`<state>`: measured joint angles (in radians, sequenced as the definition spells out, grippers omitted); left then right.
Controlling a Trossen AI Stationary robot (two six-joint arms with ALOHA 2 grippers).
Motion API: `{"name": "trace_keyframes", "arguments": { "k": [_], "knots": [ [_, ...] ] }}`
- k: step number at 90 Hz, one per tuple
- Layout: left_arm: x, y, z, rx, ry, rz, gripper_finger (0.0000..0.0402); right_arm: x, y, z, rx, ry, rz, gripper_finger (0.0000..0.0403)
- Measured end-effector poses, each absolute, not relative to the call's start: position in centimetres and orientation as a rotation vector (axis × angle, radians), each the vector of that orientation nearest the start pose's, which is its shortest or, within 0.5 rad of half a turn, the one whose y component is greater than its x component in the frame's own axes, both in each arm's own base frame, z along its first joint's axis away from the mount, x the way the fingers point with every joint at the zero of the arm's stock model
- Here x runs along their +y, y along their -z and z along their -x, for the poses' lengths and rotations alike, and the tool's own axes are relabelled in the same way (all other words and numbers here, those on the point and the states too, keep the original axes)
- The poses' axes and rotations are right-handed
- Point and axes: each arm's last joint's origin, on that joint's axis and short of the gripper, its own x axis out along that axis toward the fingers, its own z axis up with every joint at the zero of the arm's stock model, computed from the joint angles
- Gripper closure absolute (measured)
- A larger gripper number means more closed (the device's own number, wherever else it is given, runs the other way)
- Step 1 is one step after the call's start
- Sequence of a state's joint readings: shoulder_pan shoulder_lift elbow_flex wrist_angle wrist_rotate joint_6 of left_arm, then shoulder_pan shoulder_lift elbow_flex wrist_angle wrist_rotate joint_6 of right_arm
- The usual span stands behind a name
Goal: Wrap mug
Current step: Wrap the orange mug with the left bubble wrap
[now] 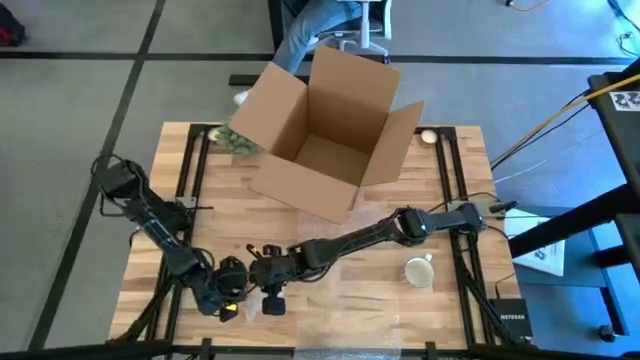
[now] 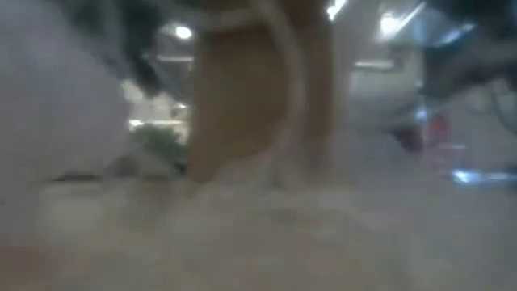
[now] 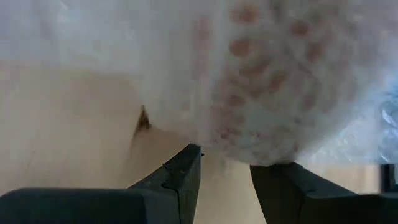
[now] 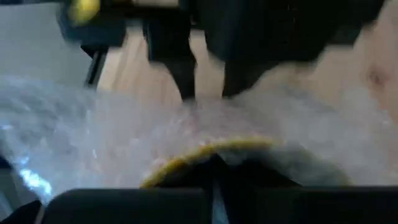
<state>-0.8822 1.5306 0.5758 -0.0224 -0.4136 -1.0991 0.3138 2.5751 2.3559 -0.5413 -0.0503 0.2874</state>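
Near the front edge of the wooden slatted table (image 1: pixel 330 240), left of centre, both dark grippers meet over a clear sheet of bubble wrap (image 1: pixel 330 300) that bulges around a spotted mug. The left gripper (image 1: pixel 228 292) has its fingers slightly parted with an edge of the wrap bunched between them, as its wrist view shows; the right gripper (image 1: pixel 272 296), reaching in from the right side, appears pinched closed on the same film, with the mug's curved yellow rim showing at its fingers. I judge that the two hold the sheet from facing sides so it can be wrapped around the spotted mug. The white ceramic mug (image 1: pixel 419 270) stands upright on the table to the right, well apart from both grippers and off the wrap, its opening up and its handle toward the far side; it is bare, but the wrapping of the spotted mug is under way. Farther back sits an open brown cardboard box (image 1: pixel 330 140), flaps raised, probably waiting for the wrapped mug.
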Motion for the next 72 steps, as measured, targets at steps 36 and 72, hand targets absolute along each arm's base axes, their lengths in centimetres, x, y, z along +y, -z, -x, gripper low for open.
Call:
{"name": "trace_keyframes", "arguments": {
  "k": [36,72],
  "knots": [
    [-17.0,-11.6,-19.5,0.869,-0.073,0.342,0.0282,16.9,-17.9,-51.9,1.003,-0.163,-0.078,0.0402],
    [-17.5,-16.0,-16.0,0.917,-0.006,0.453,0.0282,16.9,-19.4,-52.2,0.909,-0.174,-0.026,0.0402]
  ]
}}
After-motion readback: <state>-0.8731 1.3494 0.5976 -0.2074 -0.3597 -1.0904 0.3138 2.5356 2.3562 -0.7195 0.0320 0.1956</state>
